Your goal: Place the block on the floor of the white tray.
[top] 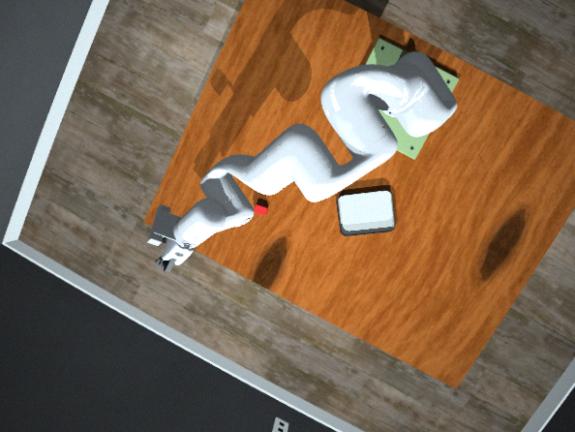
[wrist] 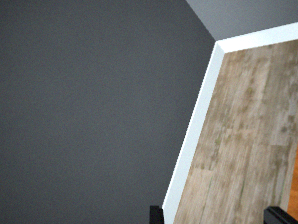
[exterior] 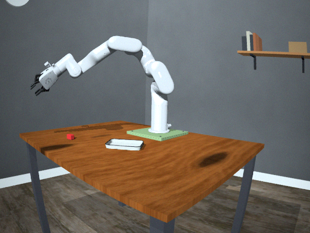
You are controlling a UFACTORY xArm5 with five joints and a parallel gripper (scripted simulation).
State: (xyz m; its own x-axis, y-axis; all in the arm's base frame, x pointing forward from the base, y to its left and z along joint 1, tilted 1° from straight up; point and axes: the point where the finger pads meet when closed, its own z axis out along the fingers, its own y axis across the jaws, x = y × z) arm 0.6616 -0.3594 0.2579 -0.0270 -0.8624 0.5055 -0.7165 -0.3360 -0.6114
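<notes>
None of the task looks done: the block (exterior: 70,136) sits on the table (exterior: 156,177) well apart from the tray (exterior: 124,144), while the gripper (exterior: 36,85), partly spread and apparently empty, hangs high beyond the table's edge.

One camera looks straight down from high above my table (top: 436,271); another stands off a corner above table height, facing the walls. Both share the tabletop. My wrist view faces wall and baseboard (wrist: 192,135)
</notes>
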